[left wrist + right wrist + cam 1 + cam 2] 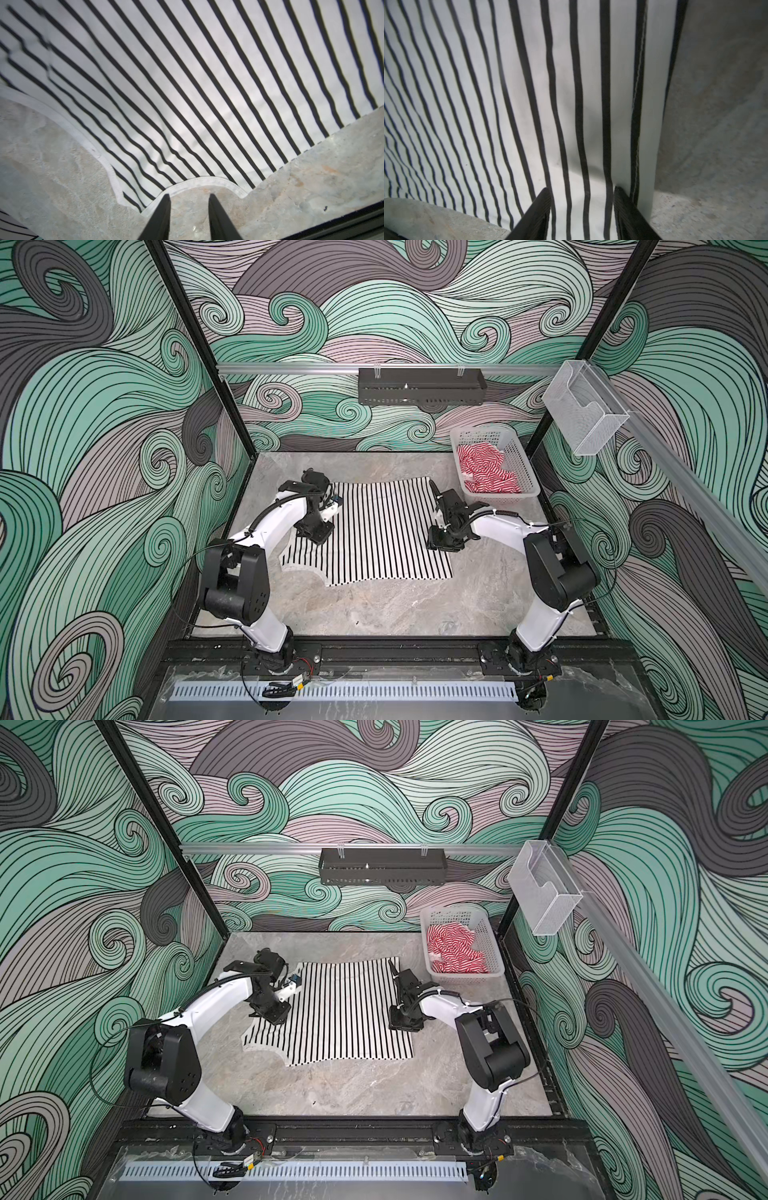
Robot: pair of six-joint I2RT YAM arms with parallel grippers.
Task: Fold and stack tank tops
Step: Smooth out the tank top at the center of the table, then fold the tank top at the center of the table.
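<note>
Stands at first fold: black-and-white striped knit tank top (386, 531) spread flat on grey marbled table (374, 605), red-and-white striped knit tank top (484, 472) crumpled in white perforated plastic basket (505, 499); shows left gripper (188, 196) and right gripper (582, 190) parted, empty; likely calls next for pinching both edges, folding evenly.

No writing, label, brand mark or number can be read in any view. The black-and-white top (386, 531) and the red-and-white top (486, 472) show only stripes. The basket (505, 499) shows only plain perforated plastic.
</note>
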